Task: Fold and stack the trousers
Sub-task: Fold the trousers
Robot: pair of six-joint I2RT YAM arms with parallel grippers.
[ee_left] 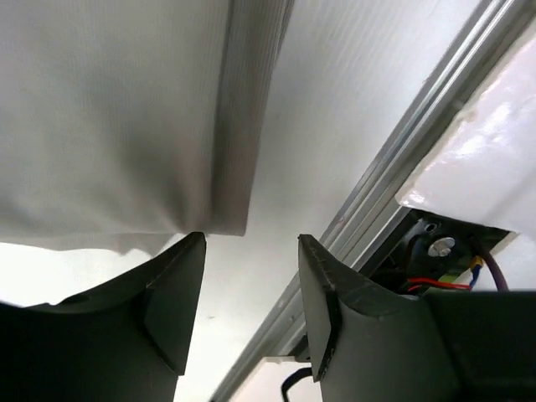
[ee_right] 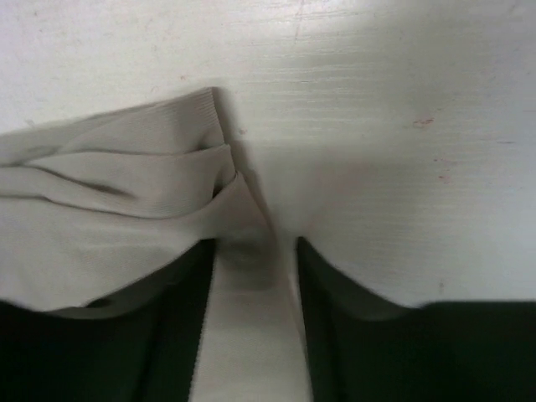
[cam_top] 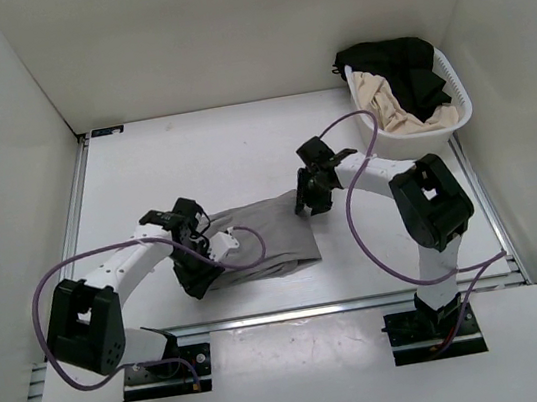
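Trousers (cam_top: 284, 234) lie grey, folded flat, layered edges slightly bunched.

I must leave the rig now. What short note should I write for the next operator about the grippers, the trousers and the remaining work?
Left gripper: open, holding nothing, at the near-left end of the grey trousers; the cloth edge lies just past its fingertips.
Right gripper: open at the far-right corner; cloth lies against one finger, not clamped.
Trousers: a folded bundle on the table, between the arms.
Basket: far right, holding a black garment and a beige garment.
Done: one pair looks folded.
Left: the basket's garments; no stack yet.
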